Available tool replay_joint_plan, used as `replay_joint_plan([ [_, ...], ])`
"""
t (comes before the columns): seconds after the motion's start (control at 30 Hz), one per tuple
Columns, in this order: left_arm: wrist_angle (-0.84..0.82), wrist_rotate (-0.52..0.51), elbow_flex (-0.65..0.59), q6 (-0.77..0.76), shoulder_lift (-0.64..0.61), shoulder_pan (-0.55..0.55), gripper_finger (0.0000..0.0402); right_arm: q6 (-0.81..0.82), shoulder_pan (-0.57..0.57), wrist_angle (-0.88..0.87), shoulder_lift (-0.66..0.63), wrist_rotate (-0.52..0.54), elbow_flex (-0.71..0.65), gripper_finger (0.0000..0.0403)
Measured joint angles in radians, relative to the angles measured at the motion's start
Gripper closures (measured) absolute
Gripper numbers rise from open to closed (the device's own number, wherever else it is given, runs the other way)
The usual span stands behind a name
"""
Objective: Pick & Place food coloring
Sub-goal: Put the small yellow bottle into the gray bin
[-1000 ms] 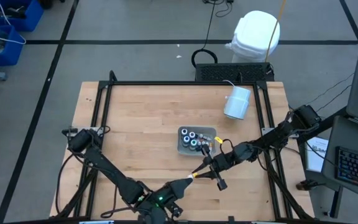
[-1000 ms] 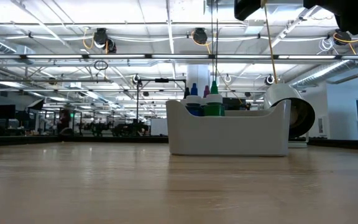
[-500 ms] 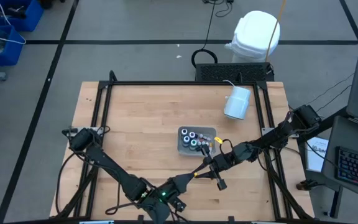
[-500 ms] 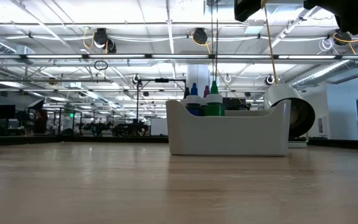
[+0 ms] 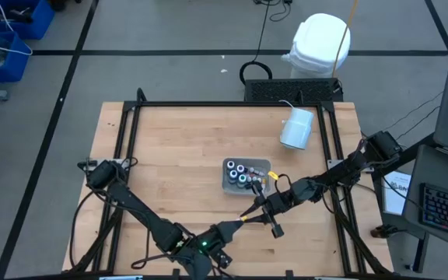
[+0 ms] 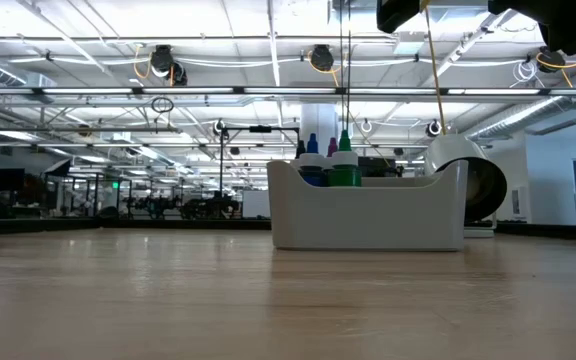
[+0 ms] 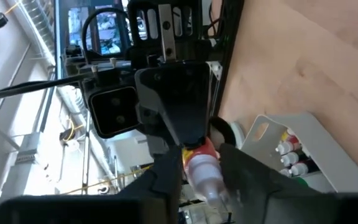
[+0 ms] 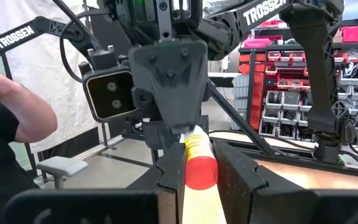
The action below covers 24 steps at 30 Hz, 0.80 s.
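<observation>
Both tools meet at one small red-capped yellow food coloring bottle (image 8: 197,163) above the near desk (image 5: 185,155): right tool (image 5: 257,211) clamped on it, left tool (image 5: 236,226) still closing opposite.

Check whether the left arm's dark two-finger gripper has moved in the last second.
Yes, slightly. In the high view the left gripper has crept rightward toward the clear rectangular plastic tray, mostly early in that second.

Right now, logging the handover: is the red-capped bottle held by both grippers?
Not yet. In both wrist views the red-capped bottle sits between the right gripper fingers and the still closing left gripper fingers, above the table.
</observation>
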Motion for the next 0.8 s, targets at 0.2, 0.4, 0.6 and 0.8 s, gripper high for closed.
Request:
replay_joint_plan([
  [0.2, -0.007, -0.006, 0.000, -0.009, 0.000, 0.004, 0.0339, -0.001, 0.000, 0.002, 0.000, 0.000, 0.000, 0.0344],
  [0.4, -0.028, -0.006, 0.000, -0.020, 0.000, 0.006, 0.0319, 0.000, -0.001, -0.005, 0.000, 0.000, 0.000, 0.0344],
  [0.6, -0.028, -0.010, 0.000, -0.045, 0.000, 0.010, 0.0275, 0.000, 0.000, -0.006, 0.000, -0.007, 0.000, 0.0344],
  [0.8, -0.028, -0.011, 0.000, -0.032, 0.000, 0.010, 0.0263, 0.013, 0.000, -0.007, 0.000, -0.009, 0.000, 0.0344],
])
